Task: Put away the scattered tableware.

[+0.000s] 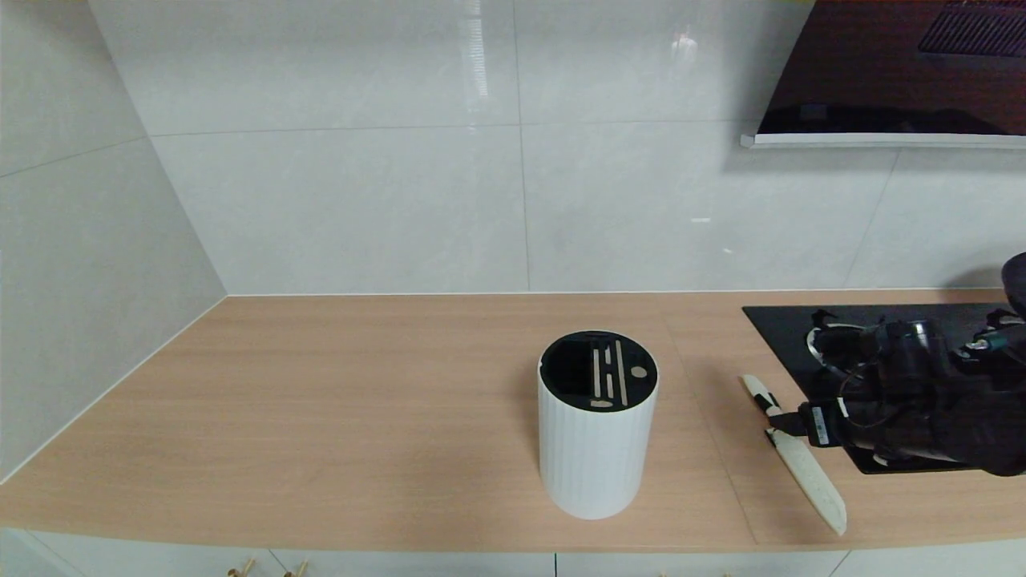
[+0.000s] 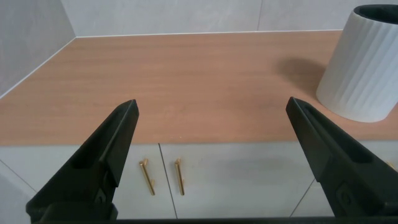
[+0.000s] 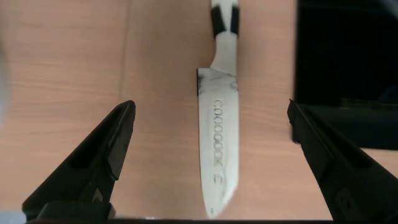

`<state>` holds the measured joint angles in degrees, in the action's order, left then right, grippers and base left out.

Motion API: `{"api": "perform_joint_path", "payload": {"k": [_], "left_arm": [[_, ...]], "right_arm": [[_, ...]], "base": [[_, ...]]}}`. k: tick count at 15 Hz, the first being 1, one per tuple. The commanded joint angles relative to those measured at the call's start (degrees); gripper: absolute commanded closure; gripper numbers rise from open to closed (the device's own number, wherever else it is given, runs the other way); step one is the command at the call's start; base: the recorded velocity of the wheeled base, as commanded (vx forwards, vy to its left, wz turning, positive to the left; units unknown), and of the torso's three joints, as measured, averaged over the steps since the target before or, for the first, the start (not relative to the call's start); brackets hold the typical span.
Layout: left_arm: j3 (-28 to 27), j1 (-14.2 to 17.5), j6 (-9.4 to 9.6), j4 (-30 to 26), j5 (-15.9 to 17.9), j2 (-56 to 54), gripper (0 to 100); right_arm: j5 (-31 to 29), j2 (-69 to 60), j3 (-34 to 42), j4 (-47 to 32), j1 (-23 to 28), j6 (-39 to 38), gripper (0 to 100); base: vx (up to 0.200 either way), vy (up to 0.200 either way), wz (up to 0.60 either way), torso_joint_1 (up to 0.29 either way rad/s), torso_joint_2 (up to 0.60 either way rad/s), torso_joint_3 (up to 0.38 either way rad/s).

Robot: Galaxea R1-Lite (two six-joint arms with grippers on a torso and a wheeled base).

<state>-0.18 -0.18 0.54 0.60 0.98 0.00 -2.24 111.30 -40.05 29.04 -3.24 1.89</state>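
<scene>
A white knife [image 1: 797,458] with a speckled blade and a black band on its handle lies flat on the wooden counter, right of the white ribbed holder [image 1: 597,437], whose black top has slots. My right gripper [image 1: 789,423] hovers over the knife at the join of handle and blade. In the right wrist view the knife [image 3: 219,143] lies between the wide-apart fingers of the right gripper [image 3: 209,109], untouched. My left gripper [image 2: 211,106] stands open at the counter's front edge, with the holder [image 2: 364,62] off to one side.
A black cooktop [image 1: 789,328] sits flush in the counter just beyond the knife, under a dark range hood [image 1: 890,72]. Tiled walls close the back and left. Cabinet doors with gold handles [image 2: 163,177] lie below the front edge.
</scene>
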Motion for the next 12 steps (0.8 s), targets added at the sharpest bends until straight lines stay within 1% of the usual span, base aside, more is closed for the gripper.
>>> {"api": "perform_joint_path", "payload": {"k": [1,3,4,12], "left_arm": [[0.0,0.0,-0.01,0.0,0.0,0.0,0],[0.0,0.0,-0.01,0.0,0.0,0.0,0],[0.0,0.0,-0.01,0.0,0.0,0.0,0],[0.0,0.0,-0.01,0.0,0.0,0.0,0]], "right_arm": [[0.0,8.3,0.0,4.8,0.1,0.0,0],[0.0,12.3,0.1,11.1,0.1,0.2,0],[0.0,12.9,0.2,12.0,0.1,0.2,0],[-0.1,14.9,-0.1,12.4,1.4,1.1,0]], "base": [[0.0,0.0,0.0,0.0,0.0,0.0],[0.0,0.0,0.0,0.0,0.0,0.0],[0.0,0.0,0.0,0.0,0.0,0.0],[0.0,0.0,0.0,0.0,0.0,0.0]]}}
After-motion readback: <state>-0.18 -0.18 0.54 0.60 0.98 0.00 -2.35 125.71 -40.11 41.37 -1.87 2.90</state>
